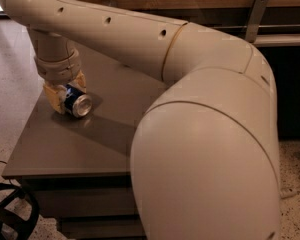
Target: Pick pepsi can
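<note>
The pepsi can (77, 104) is dark blue with a silver end and lies on its side at the left part of the grey table (105, 134). My gripper (68, 90) comes down from above on the cream arm and straddles the can. One yellowish finger (54, 97) is at the can's left side, and the other finger (81, 80) is near its far right side. The fingers are still closing on the can, which still rests on the tabletop.
My big cream arm and elbow (210, 149) fill the right half of the view and hide much of the table. The table's left edge (25, 129) drops to a speckled floor. A wooden wall and a metal rail (255, 19) run behind. A black wheeled base (10, 219) is at the lower left.
</note>
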